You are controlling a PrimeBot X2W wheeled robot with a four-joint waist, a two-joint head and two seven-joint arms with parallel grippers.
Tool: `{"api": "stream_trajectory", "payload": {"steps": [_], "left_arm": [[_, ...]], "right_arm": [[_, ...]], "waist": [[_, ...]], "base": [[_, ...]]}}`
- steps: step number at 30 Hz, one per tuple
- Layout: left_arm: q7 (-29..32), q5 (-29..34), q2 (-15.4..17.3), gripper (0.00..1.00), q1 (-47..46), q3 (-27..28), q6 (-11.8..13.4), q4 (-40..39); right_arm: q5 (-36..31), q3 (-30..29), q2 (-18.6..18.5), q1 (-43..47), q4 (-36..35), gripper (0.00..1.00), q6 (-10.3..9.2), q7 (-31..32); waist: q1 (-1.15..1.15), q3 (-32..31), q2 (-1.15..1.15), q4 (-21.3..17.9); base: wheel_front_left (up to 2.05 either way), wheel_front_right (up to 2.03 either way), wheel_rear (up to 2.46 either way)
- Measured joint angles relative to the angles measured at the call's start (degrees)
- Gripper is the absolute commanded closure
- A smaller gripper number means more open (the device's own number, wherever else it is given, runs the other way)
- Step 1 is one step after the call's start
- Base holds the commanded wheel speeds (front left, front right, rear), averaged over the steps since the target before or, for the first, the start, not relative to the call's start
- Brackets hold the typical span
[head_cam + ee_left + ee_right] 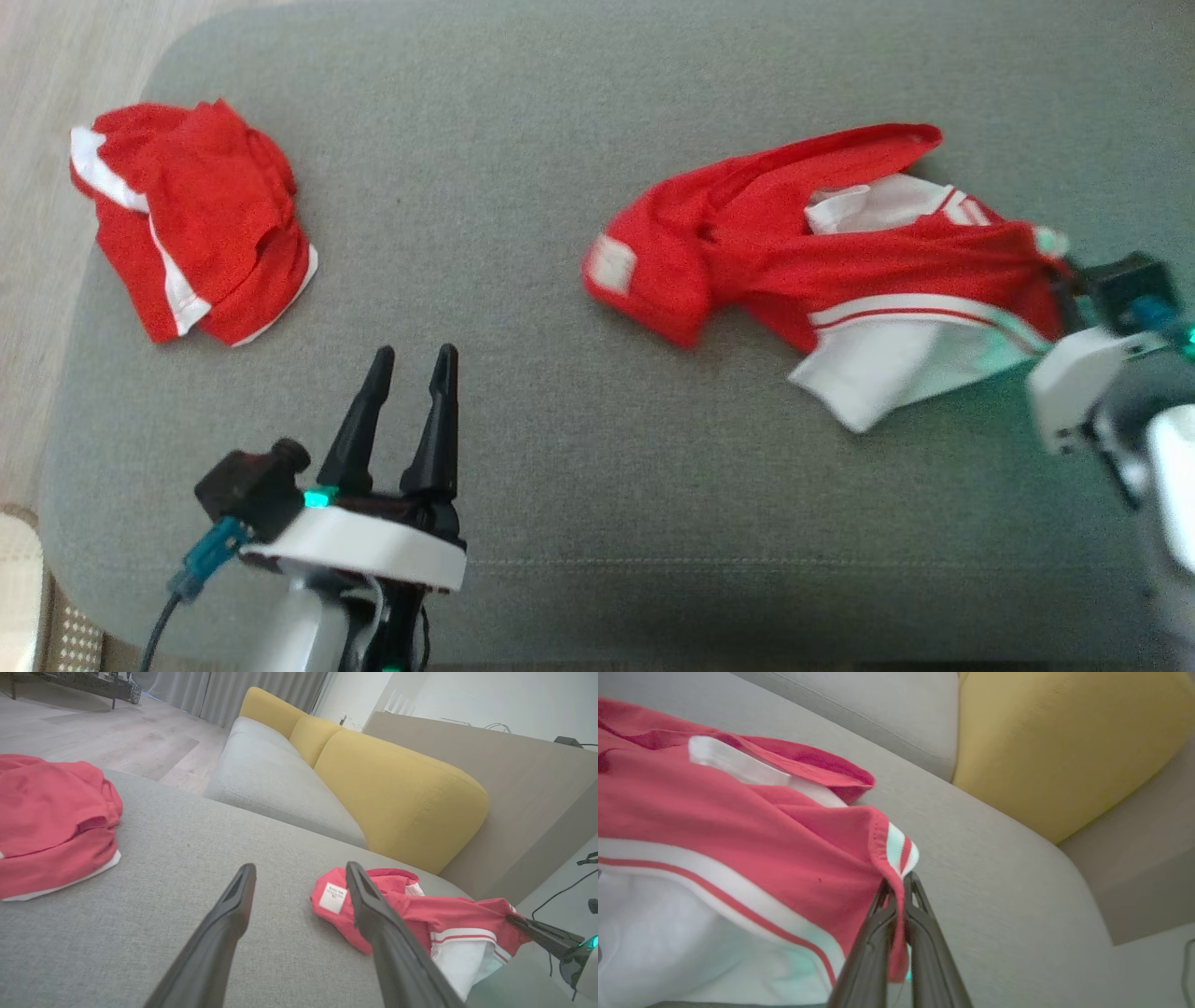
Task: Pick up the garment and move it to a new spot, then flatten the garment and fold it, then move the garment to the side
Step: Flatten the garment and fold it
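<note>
A crumpled red garment with white panels and stripes lies on the right of the grey cushion. My right gripper is shut on its right edge; the right wrist view shows the two fingertips pinching the red hem beside a striped cuff of the garment. My left gripper stands open at the lower left with nothing between its fingers, well apart from the cloth. In the left wrist view its open gripper points toward the garment, with the right gripper at the garment's far end.
A second red and white garment lies bunched at the cushion's left, also seen as the red garment in the left wrist view. A grey sofa seat with yellow back cushions stands beyond. Wooden floor borders the left edge.
</note>
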Motion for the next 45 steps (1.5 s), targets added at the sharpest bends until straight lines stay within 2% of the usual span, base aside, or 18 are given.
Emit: {"api": "stream_trajectory", "payload": {"steps": [4,6,7,8,11,15,20,25,33,39,45], "left_arm": [[0.0,-0.7,0.0,0.00,1.4,-0.6,0.5,-0.2],[0.0,-1.0,0.0,0.00,1.9,-0.8,0.5,-0.2],[0.0,-1.0,0.0,0.00,2.0,-0.9,0.5,-0.2],[0.0,-1.0,0.0,0.00,2.0,-0.9,0.5,-0.2],[0.0,-1.0,0.0,0.00,2.0,-1.1,0.5,-0.2],[0.0,-0.8,0.0,0.00,2.0,-0.7,0.6,-0.2],[0.0,0.0,0.0,0.00,2.0,-0.4,0.6,-0.3],[0.0,0.9,0.0,0.00,1.5,-0.6,0.4,-0.4],[0.0,3.7,0.0,0.00,-2.7,-5.0,-1.4,0.9],[0.0,7.7,0.0,0.00,-6.3,-9.3,-2.2,6.2],[0.0,14.5,1.0,0.00,-11.2,-13.1,-2.6,14.3]], "right_arm": [[0.3,-1.2,-5.4,0.4,-3.5,1.00,0.00,7.6],[2.7,-2.3,-6.1,0.4,-3.8,1.00,0.00,11.8],[3.8,-2.4,-6.3,0.6,-3.9,0.42,0.00,13.8],[3.8,-2.3,-6.3,1.0,-4.3,0.00,0.00,14.8],[3.8,-3.0,-6.2,2.5,-6.0,0.00,0.00,15.5],[4.3,-2.8,-1.9,2.8,-10.2,0.00,0.00,14.2],[6.4,-1.1,4.7,3.2,-16.3,0.00,0.00,8.3],[8.8,2.3,9.6,8.1,-21.9,0.00,0.00,1.8],[17.8,8.5,10.4,15.1,-24.7,0.00,0.00,-6.1],[19.1,11.2,10.5,15.6,-23.2,0.00,0.00,-8.6],[20.5,11.3,10.5,15.5,-22.0,0.00,0.00,-10.2]], "waist": [[0.00,-1.3,0.00,-0.6],[0.00,-1.4,0.00,-0.5],[0.00,-1.4,0.00,-0.4],[0.00,-1.4,0.00,-0.3],[0.00,-1.2,0.00,0.0],[0.00,-1.0,0.00,-0.9],[0.00,-0.9,0.00,-2.9],[0.00,-0.5,0.00,-5.4],[0.00,1.6,0.00,-11.1],[0.00,3.6,0.00,-16.5],[0.00,5.7,0.00,-21.4]], "base": [[0.00,0.00,0.00],[0.00,0.00,0.00],[0.00,0.00,0.00],[0.00,0.00,0.00],[0.00,0.00,0.00],[0.00,0.00,0.00],[0.00,0.00,0.00],[0.00,0.00,0.00],[0.00,0.00,0.00],[0.00,0.00,0.00],[0.00,0.00,0.00]]}}
